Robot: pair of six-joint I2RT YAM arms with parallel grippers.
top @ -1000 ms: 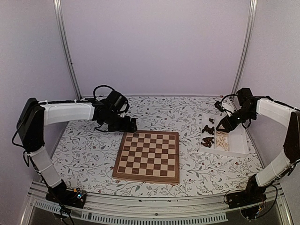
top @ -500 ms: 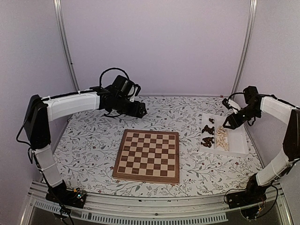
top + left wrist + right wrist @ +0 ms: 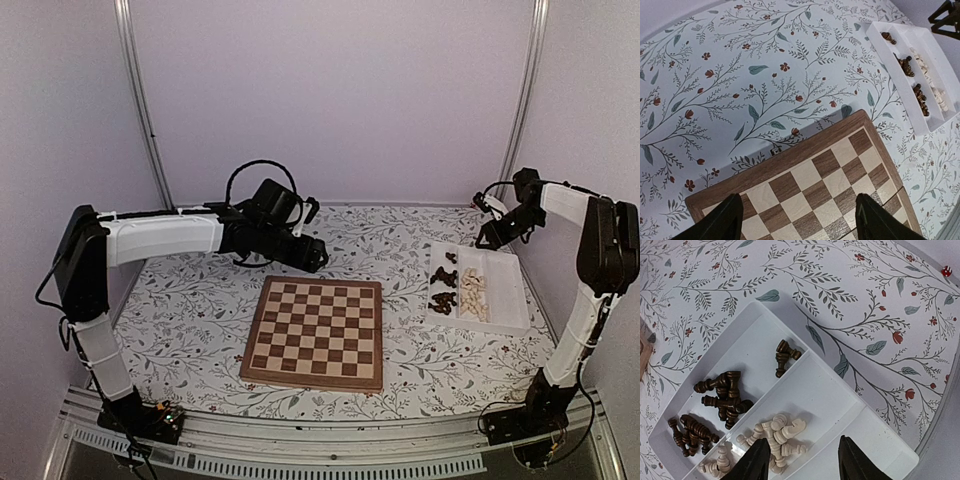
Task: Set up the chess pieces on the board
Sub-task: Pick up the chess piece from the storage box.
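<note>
The chessboard point(image 3: 316, 332) lies flat at the table's middle with no pieces on it; its far corner shows in the left wrist view point(image 3: 825, 165). Dark brown chess pieces point(image 3: 444, 286) point(image 3: 722, 399) and pale cream chess pieces point(image 3: 472, 292) point(image 3: 775, 432) lie loose in separate compartments of a white tray point(image 3: 508, 300) point(image 3: 875, 437) at the right. My left gripper point(image 3: 314, 256) point(image 3: 797, 220) is open and empty, hovering above the board's far edge. My right gripper point(image 3: 484, 238) point(image 3: 802, 460) is open and empty, high above the tray's far end.
A floral-patterned cloth point(image 3: 180, 310) covers the table. Pale walls and two metal uprights point(image 3: 140, 100) close the back and sides. A small red thing point(image 3: 946, 271) lies on the cloth beyond the tray.
My left gripper has swung right and up from the board's far left corner to above its far edge. My right gripper has pulled back, away from the tray's middle.
</note>
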